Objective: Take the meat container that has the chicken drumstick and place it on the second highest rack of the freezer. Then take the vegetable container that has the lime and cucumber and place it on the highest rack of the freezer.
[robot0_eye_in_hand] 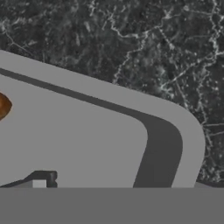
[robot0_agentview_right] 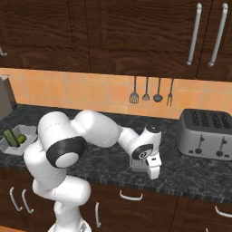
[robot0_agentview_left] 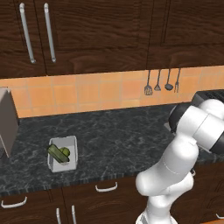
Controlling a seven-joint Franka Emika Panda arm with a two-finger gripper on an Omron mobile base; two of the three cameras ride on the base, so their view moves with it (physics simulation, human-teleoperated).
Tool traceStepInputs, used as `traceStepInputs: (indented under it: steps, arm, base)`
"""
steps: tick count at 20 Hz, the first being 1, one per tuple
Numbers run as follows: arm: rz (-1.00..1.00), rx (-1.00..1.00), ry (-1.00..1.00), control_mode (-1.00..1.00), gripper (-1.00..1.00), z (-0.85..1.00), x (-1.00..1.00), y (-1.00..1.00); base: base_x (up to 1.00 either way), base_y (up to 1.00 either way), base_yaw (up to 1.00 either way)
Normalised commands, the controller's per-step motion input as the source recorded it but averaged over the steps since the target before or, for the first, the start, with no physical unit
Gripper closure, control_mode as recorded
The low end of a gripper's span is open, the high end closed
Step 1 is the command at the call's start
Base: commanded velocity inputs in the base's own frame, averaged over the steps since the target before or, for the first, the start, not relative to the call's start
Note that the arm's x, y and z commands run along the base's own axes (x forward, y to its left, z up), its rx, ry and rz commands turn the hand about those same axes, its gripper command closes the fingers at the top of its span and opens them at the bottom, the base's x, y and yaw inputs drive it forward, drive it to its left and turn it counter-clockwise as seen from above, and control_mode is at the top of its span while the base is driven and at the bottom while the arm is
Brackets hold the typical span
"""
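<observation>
The meat container [robot0_eye_in_hand: 186, 131] is a grey tray that lies close under my hand, its rounded corner toward the dark counter. The golden-brown chicken drumstick [robot0_eye_in_hand: 2, 106] shows inside it at the left edge. From the right base view my gripper [robot0_agentview_right: 153, 174] points down at the near side of this tray [robot0_agentview_right: 137, 164], jaws open with the tray's side wall between them; one dark fingertip [robot0_eye_in_hand: 43, 178] hovers over the tray's floor. The vegetable container [robot0_agentview_left: 72, 141] sits far to the left near the counter's front edge, holding the cucumber [robot0_agentview_left: 56, 153] and lime [robot0_agentview_left: 65, 152]. The freezer and its racks are out of view.
A grey toaster [robot0_agentview_right: 206, 133] stands on the counter right of my hand. Utensils [robot0_agentview_right: 152, 93] hang on the orange tile wall behind. A tall grey block [robot0_agentview_left: 8, 122] stands at the far left. Dark cabinets hang above, drawers below the counter's edge.
</observation>
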Motion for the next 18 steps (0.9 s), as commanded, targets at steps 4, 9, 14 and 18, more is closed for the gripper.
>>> traceStepInputs:
  steps: [4,9,14,18]
  arm:
    - [0.0,0.0,0.0,-1.0,1.0,0.0,0.0,0.0]
    - [0.0,0.0,0.0,-1.0,1.0,0.0,0.0,0.0]
    - [0.0,0.0,0.0,-1.0,1.0,0.0,0.0,0.0]
    - [-0.03,0.02,0.02,-1.0,1.0,0.26,-0.27,-0.07]
  base:
    - [0.0,0.0,0.0]
    - [0.0,0.0,0.0]
    - [0.0,0.0,0.0]
    - [0.0,0.0,0.0]
